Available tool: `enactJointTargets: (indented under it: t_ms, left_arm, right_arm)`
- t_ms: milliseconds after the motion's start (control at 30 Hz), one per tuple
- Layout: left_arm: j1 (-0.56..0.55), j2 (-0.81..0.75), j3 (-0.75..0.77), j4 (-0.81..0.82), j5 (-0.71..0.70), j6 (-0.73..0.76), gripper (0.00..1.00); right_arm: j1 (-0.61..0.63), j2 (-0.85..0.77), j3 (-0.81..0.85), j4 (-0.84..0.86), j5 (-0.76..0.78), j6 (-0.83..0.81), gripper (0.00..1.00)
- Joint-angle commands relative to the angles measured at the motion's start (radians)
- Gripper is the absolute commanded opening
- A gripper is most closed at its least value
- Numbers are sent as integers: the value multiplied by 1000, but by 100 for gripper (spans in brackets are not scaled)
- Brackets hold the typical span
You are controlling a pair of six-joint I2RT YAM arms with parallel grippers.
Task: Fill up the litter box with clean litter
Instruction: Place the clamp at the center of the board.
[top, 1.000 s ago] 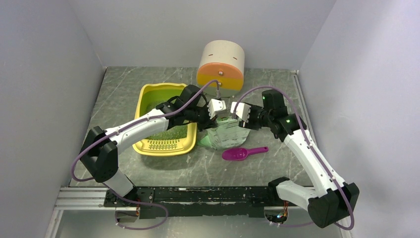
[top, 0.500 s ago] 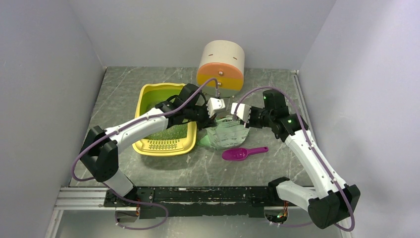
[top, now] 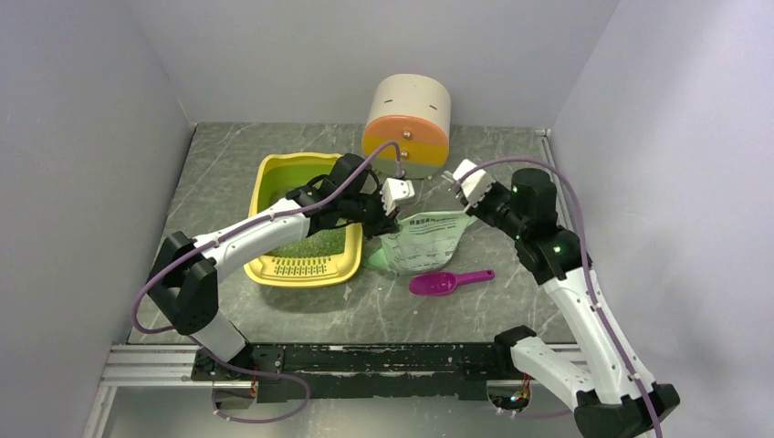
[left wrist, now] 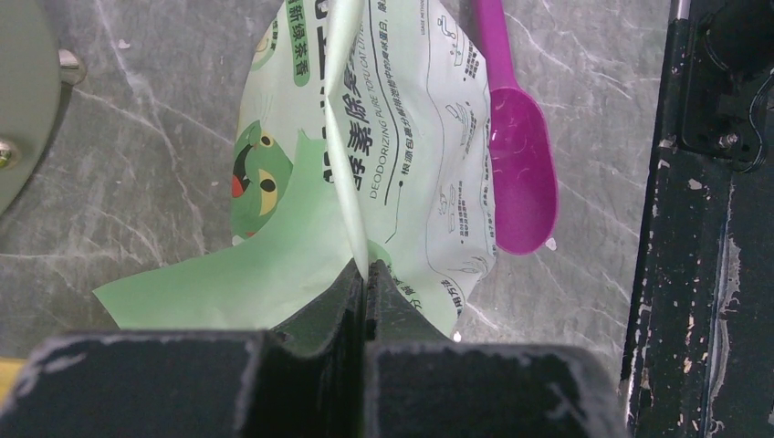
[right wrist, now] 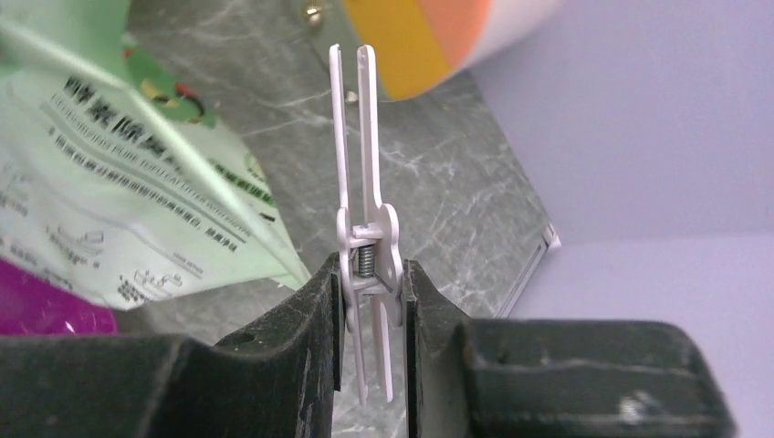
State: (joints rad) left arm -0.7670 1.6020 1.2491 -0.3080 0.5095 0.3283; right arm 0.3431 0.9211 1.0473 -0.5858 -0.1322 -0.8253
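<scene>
Left gripper point(left wrist: 365, 274): we see its jaws pressed together on the top edge of the pale green printed bag point(left wrist: 411, 137), which hangs from them with its bottom on the table point(top: 228, 164).
Right gripper point(right wrist: 374, 274): clamped on a white spring clip point(right wrist: 363, 137), whose long prongs point away from the fingers. It is raised just right of the bag and apart from it.
Litter box point(top: 274, 173): we find it on the left of the table, grille end nearest the arm bases, with the left arm reaching over it.
Clean litter point(top: 319, 245): a greenish layer lies in the box; we cannot tell how deep.
Scoop point(top: 447, 282): magenta, flat on the table just in front of the bag.
Cabinet point(top: 409, 123): round, at the rear, behind both grippers.
</scene>
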Motion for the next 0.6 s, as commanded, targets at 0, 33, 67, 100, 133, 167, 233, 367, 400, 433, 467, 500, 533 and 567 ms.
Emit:
enactJointTargets:
  t_ms: [0, 33, 67, 100, 133, 167, 233, 367, 400, 433, 467, 500, 533, 567]
  left_arm:
    - [13, -18, 7, 7, 8, -16, 5]
    - [13, -18, 9, 6, 10, -18, 5]
    - [13, -16, 12, 4, 11, -18, 5]
    - [12, -17, 13, 4, 8, -22, 5]
    - [13, -18, 12, 7, 7, -27, 5]
    - [13, -20, 12, 7, 7, -31, 5]
    - [12, -26, 11, 15, 10, -40, 5]
    - [13, -31, 8, 12, 7, -46, 5]
    - [13, -31, 9, 6, 5, -45, 5]
    - [13, -31, 10, 3, 5, -45, 5]
    - [13, -31, 8, 4, 7, -48, 5]
    - [12, -30, 9, 4, 9, -50, 5]
    - [13, -30, 7, 4, 13, -49, 5]
    - [13, -28, 8, 6, 17, -52, 5]
  right_arm:
    - [-8, -53, -32, 134, 186, 303, 2]
    - [-8, -53, -34, 144, 218, 410, 0]
    - [-8, -51, -38, 156, 275, 513, 0]
    - [-8, -42, -39, 157, 331, 609, 0]
    - [-8, -29, -41, 147, 388, 695, 0]
    - [-9, -13, -48, 132, 436, 770, 0]
    - [-13, 31, -69, 119, 540, 897, 0]
    - [-71, 157, -72, 62, 573, 1026, 4]
    - [-109, 175, -85, 71, 564, 1066, 5]
    - [-156, 189, -95, 78, 504, 1090, 5]
    - [-202, 198, -107, 96, 440, 1114, 5]
    - [-247, 201, -128, 126, 390, 1136, 5]
    - [-285, 205, -154, 163, 329, 1144, 5]
    - [-333, 213, -167, 182, 277, 1152, 5]
